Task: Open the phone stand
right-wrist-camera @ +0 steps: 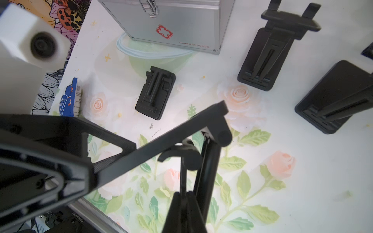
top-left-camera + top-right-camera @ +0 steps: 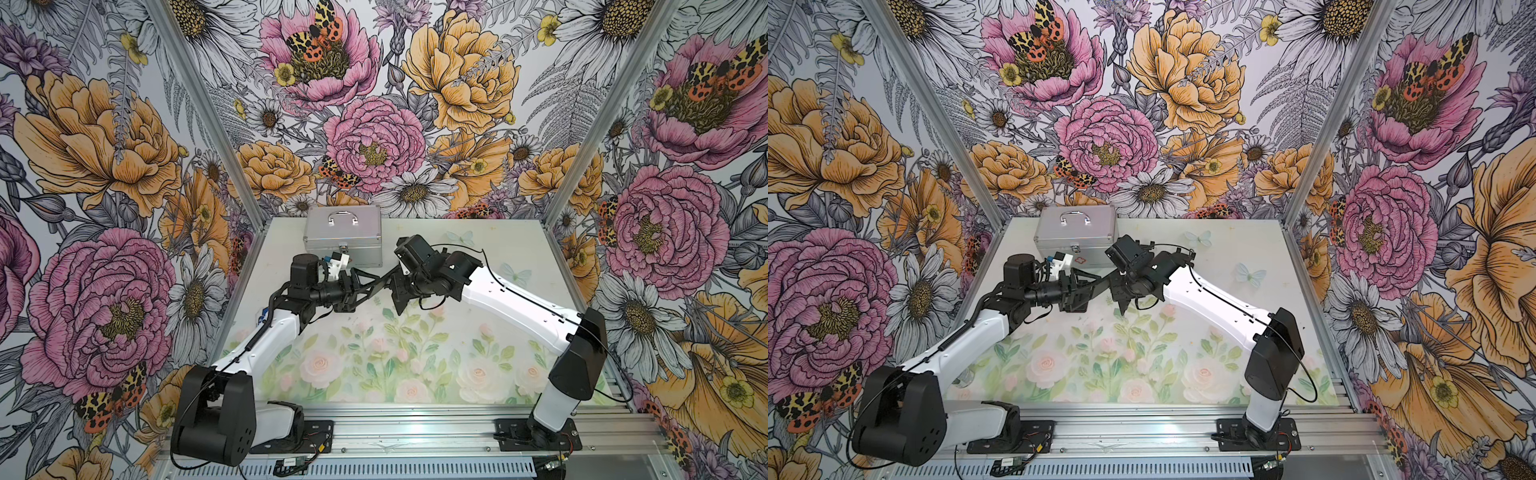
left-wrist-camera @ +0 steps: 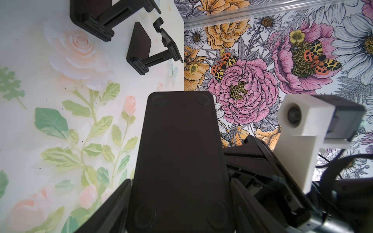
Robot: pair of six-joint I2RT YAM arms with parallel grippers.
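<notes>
Light, stiff-looking phone stand (image 1: 161,139) being gripped at 2 points: base (image 3: 179,141) clamped between left gripper (image 3: 181,193) jaws, thin strut (image 1: 209,161) pinched by right gripper (image 1: 185,197).

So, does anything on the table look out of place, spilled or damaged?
Only one thing: a blue bandage packet lies loose at the very edge of the table, outside the closed silver first-aid case, where it probably belongs. I see nothing spilled or broken.
</notes>
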